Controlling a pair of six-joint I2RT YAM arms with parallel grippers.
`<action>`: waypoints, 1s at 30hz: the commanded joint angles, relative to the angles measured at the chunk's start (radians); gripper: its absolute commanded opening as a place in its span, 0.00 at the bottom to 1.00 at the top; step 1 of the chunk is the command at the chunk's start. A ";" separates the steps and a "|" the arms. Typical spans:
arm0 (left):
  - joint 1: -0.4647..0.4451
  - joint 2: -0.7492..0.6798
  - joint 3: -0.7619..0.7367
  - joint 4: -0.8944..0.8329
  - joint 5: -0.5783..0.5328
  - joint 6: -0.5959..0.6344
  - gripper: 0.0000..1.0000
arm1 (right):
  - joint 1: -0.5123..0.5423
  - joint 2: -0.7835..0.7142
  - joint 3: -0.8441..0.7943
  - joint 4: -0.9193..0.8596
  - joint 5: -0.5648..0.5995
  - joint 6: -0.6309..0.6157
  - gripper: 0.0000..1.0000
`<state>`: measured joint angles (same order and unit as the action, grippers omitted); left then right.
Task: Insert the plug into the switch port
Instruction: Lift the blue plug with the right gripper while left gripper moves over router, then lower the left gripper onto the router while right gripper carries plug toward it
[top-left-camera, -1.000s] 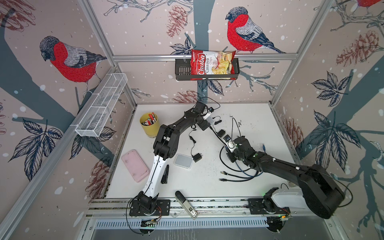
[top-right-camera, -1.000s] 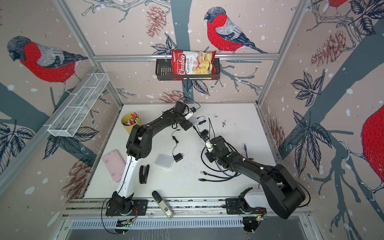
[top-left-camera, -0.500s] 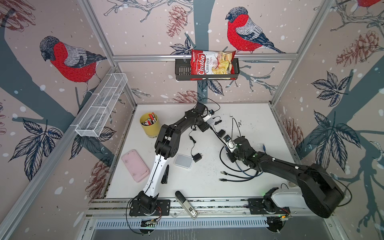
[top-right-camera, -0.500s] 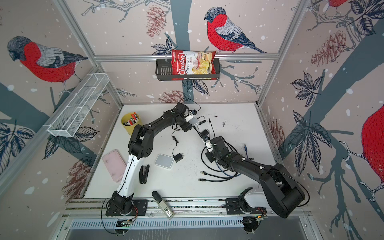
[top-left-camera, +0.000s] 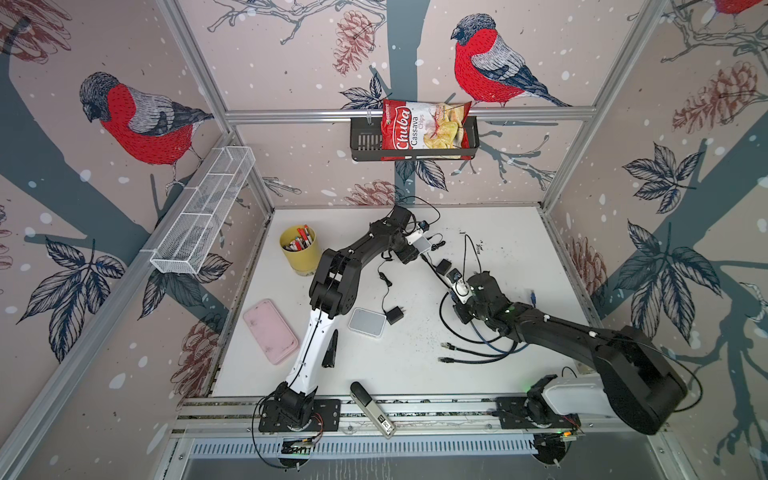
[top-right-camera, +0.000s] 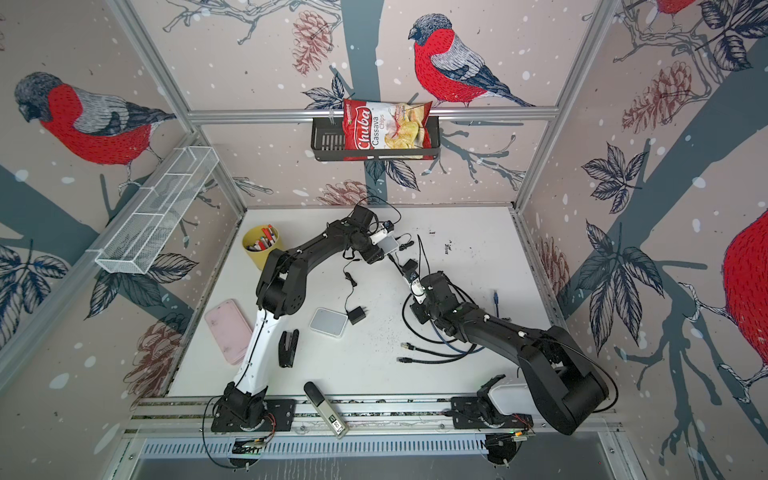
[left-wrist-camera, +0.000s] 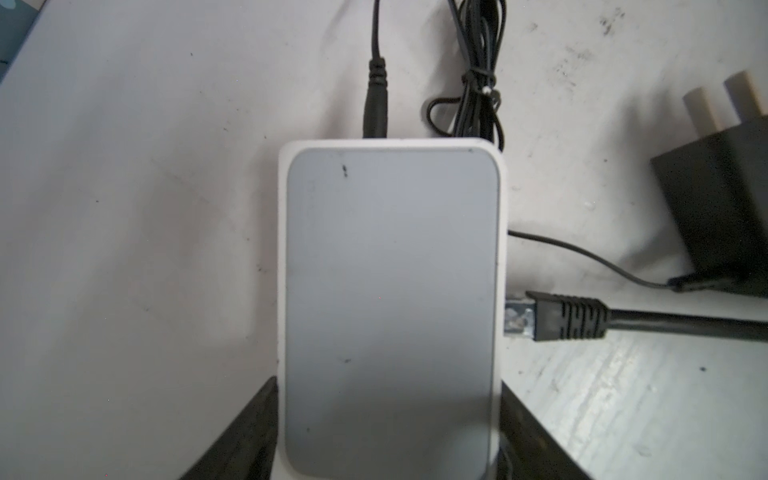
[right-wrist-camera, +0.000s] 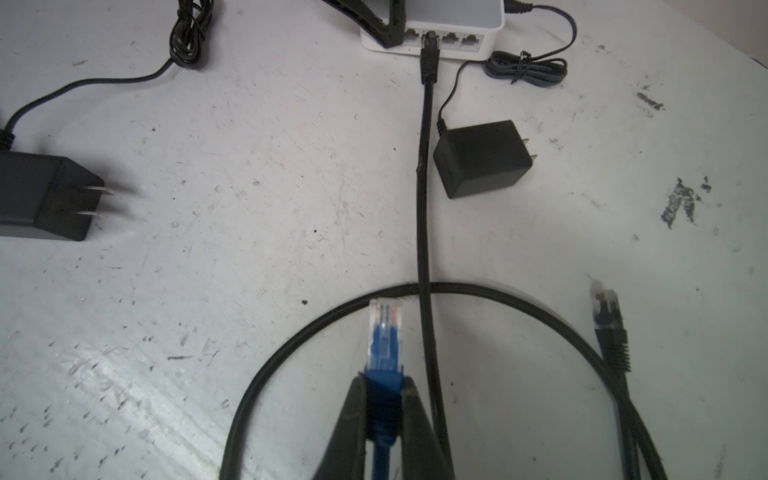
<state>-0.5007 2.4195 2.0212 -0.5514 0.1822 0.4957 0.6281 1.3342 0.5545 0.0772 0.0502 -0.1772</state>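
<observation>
Blue Ethernet plug (right-wrist-camera: 385, 332): being pinched by its boot between the narrowly set fingers of the right gripper (right-wrist-camera: 384, 384), pointing toward the port row yet hanging well apart from it, tip crossing over a loop of black cable (right-wrist-camera: 457, 287). Spreading beneath it all, a scuffed white table (top-left-camera: 415, 365). Sitting at the far side of that surface, a white network switch (left-wrist-camera: 390, 291), being clasped by the left gripper (left-wrist-camera: 387, 381), with fingers closed flush against both long sides. Lying between switch and plug, just beside the straight cable run, a black power adapter (right-wrist-camera: 482, 160). Filling one port of the row, a black Ethernet connector (right-wrist-camera: 429, 50). Resting near the blue one, a loose black connector (right-wrist-camera: 607, 316).
</observation>
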 joint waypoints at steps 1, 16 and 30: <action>0.000 -0.050 -0.037 -0.014 0.007 -0.040 0.52 | -0.001 0.007 0.005 0.045 0.018 0.005 0.06; -0.127 -0.326 -0.449 0.139 -0.073 -0.279 0.53 | 0.006 0.082 0.070 0.043 -0.044 -0.074 0.07; -0.163 -0.387 -0.620 0.219 -0.069 -0.344 0.56 | 0.091 0.130 0.104 -0.023 -0.092 -0.091 0.07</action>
<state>-0.6628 2.0342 1.4078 -0.3706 0.1013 0.1623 0.7139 1.4509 0.6434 0.0650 -0.0345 -0.2626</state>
